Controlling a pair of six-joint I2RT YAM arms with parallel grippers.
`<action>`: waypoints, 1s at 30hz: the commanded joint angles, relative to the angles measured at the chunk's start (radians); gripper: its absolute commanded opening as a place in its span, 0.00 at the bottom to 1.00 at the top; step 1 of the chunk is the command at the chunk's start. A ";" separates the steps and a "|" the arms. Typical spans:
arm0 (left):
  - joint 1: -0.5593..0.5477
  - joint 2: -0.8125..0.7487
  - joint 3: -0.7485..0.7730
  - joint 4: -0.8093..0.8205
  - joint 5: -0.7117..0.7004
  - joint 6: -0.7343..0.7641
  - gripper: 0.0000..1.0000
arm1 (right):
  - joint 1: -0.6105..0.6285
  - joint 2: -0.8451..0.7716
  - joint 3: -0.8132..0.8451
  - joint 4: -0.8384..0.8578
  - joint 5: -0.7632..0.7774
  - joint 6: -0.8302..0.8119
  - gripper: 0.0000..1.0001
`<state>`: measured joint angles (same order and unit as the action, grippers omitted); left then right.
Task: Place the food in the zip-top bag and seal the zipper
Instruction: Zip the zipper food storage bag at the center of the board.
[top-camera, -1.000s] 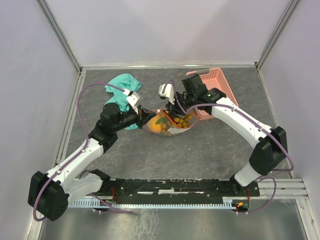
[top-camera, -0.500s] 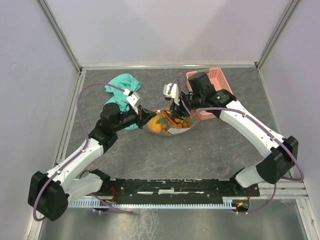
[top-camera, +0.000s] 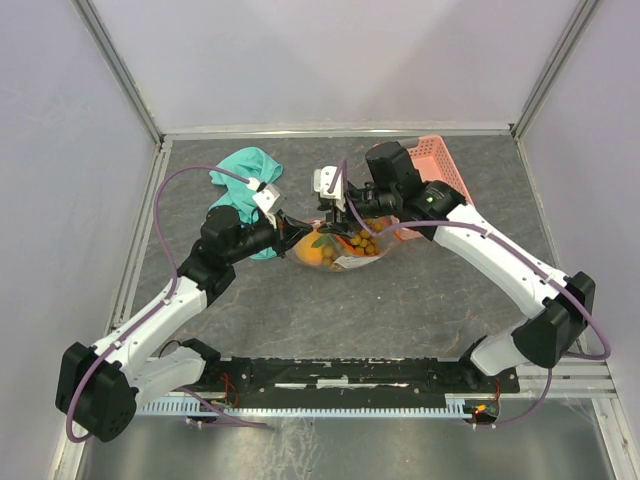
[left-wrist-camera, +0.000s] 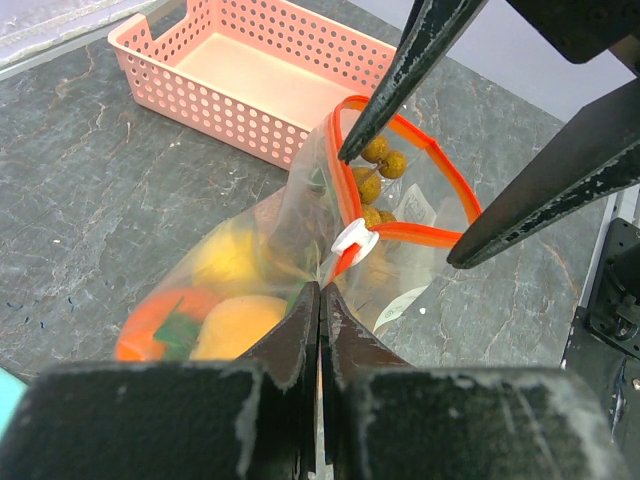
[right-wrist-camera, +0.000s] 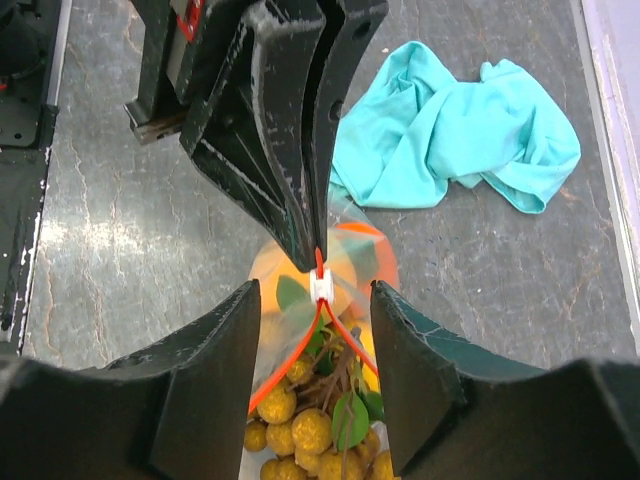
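Zip-top bag (top-camera: 338, 250) lies on the dark grey, stone-veined tabletop (top-camera: 400, 320), just left of the pink basket (left-wrist-camera: 215, 105). It holds orange fruits (left-wrist-camera: 235, 328) and a tan berry cluster (right-wrist-camera: 310, 430). The zipper (left-wrist-camera: 415, 232) gapes past its white slider (left-wrist-camera: 353, 240). Left pincer (left-wrist-camera: 320, 300) is clamped on the bag's end, away from the basket. Right pincer (right-wrist-camera: 315, 295), half spread, straddles the mouth from the basket side. Teal cloth (top-camera: 245, 185) sits farther left of the basket. Pale lilac walls (top-camera: 330, 60) rise behind the basket.

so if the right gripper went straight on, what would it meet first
Probably the white slider on the zipper, sitting between its open jaws; the shut left gripper is just behind.
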<state>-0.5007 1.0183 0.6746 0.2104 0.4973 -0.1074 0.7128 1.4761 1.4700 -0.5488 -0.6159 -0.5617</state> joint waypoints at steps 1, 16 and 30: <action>0.000 -0.009 0.032 0.048 -0.002 -0.051 0.03 | 0.010 0.031 0.049 0.067 -0.026 0.006 0.54; 0.000 -0.001 0.040 0.051 0.000 -0.055 0.03 | 0.013 0.091 0.069 -0.005 0.008 -0.064 0.15; 0.000 0.045 0.036 0.111 0.056 -0.004 0.34 | 0.013 0.113 0.133 -0.069 -0.037 -0.071 0.01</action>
<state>-0.5007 1.0378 0.6746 0.2428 0.5056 -0.1074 0.7231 1.5826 1.5372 -0.6178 -0.6163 -0.6228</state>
